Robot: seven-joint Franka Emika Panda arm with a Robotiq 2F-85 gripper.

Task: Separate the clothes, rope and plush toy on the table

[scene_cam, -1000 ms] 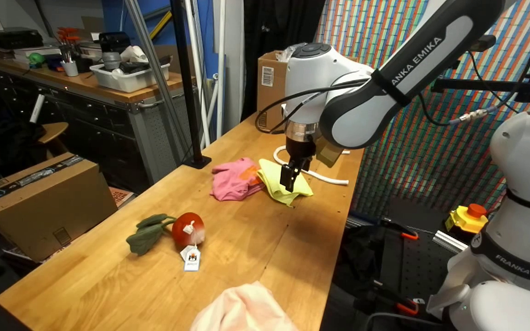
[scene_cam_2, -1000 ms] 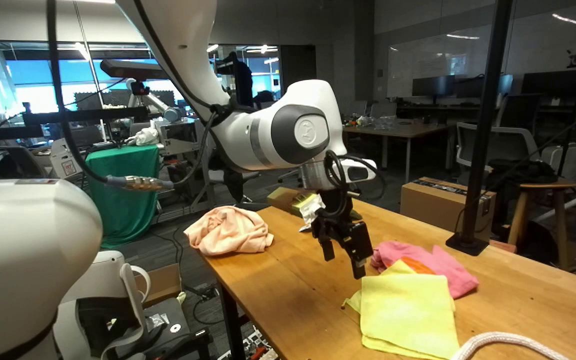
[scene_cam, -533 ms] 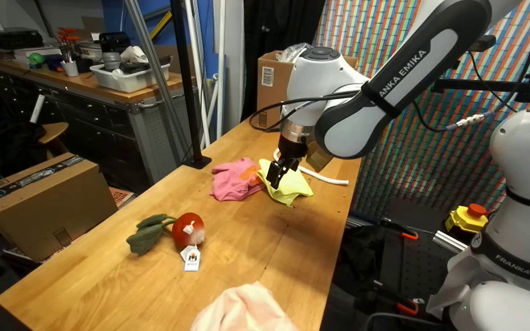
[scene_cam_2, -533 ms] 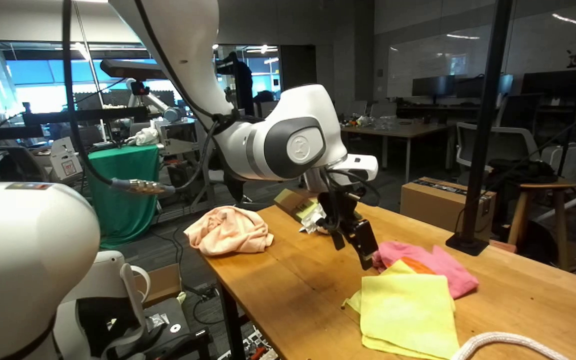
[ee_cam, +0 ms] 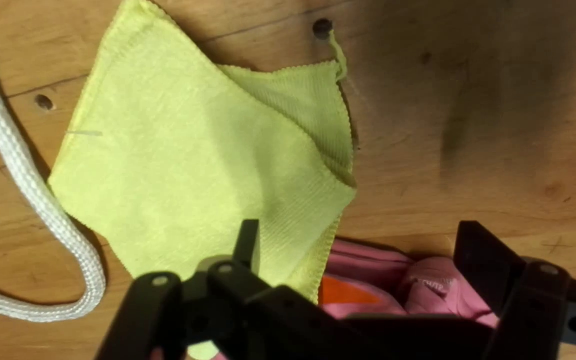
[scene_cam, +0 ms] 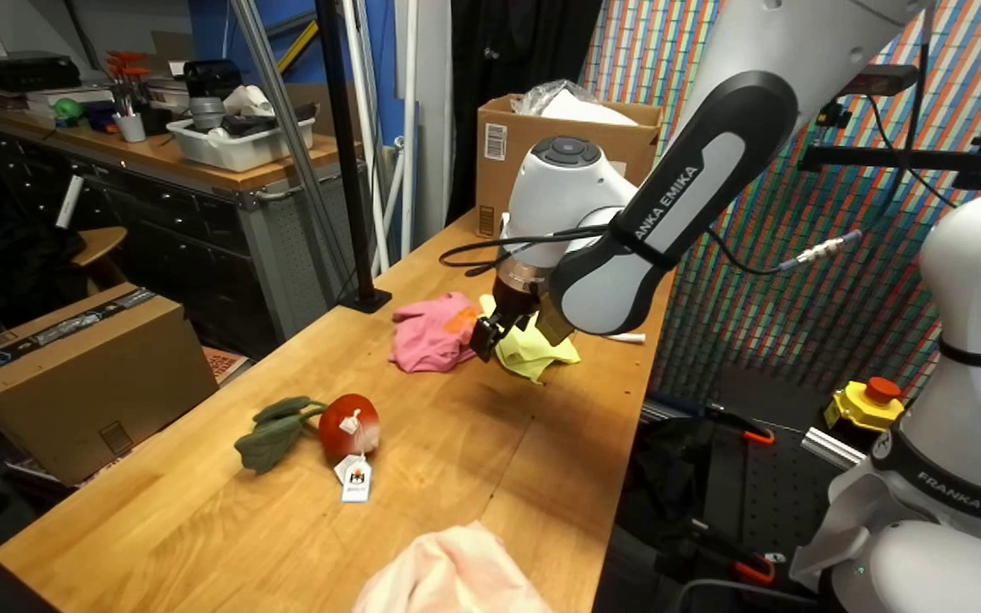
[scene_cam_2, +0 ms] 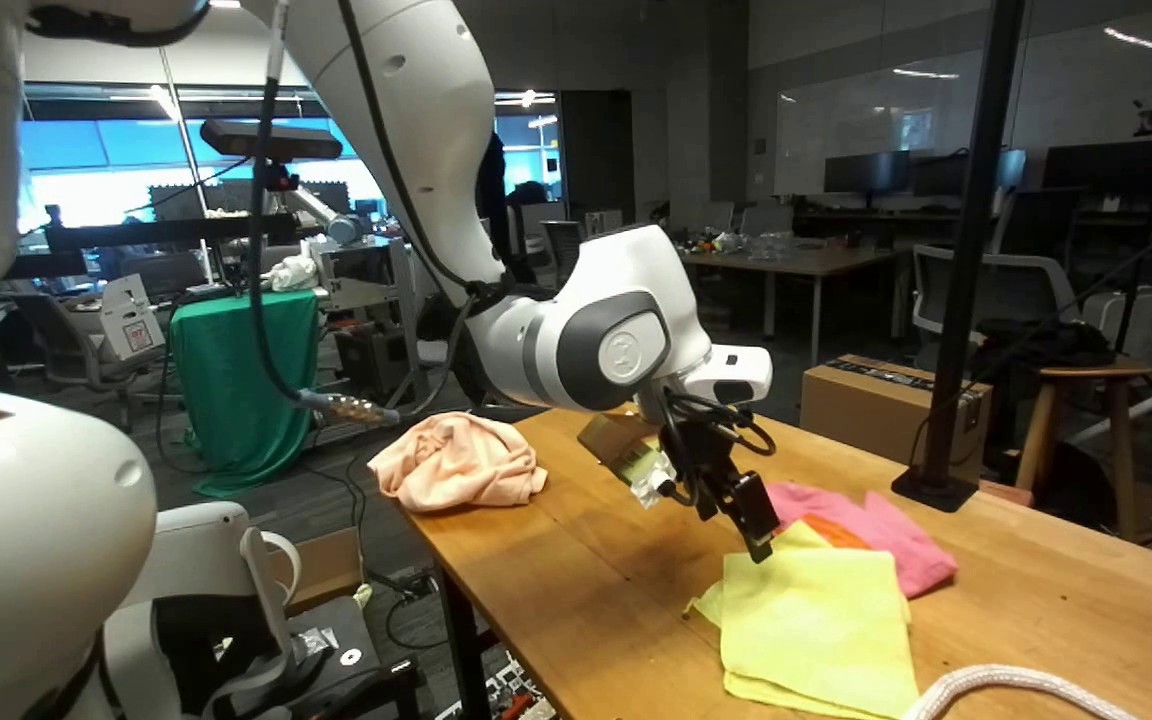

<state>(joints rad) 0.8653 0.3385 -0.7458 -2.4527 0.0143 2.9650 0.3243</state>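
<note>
Movement over the last second belongs to the arm (scene_cam: 669,204) alone: the claw (ee_cam: 358,230) has swung sideways toward the line where the yellow-green cloth (ee_cam: 183,155) overlaps the bright pink cloth (scene_cam: 427,332), and it leans at a sharper tilt. The task's things lie just as they did. The claw's fingers (ee_cam: 488,265) stand wide apart with nothing held between them; in the wrist view one finger is over the yellow-green cloth, and the gap takes in its edge and part of the bright pink cloth below. Whether a fingertip touches fabric cannot be told.

On the far side of the yellow-green cloth from that gap, the white rope (ee_cam: 33,186) curves close along the cloth's corner. Well apart from the claw, on the table (scene_cam: 439,460), are the plush toy (scene_cam: 335,426) and, farther off still, the peach-pink cloth (scene_cam_2: 461,465).

For the task, the shift suggests a grasp is being lined up on the two overlapping cloths, though which one is meant is unclear. The sorting seems only partly done: plush toy and peach-pink cloth already lie separately, while the white rope sits right beside the other two cloths. Closing exactly at the overlap could pick up both together.
</note>
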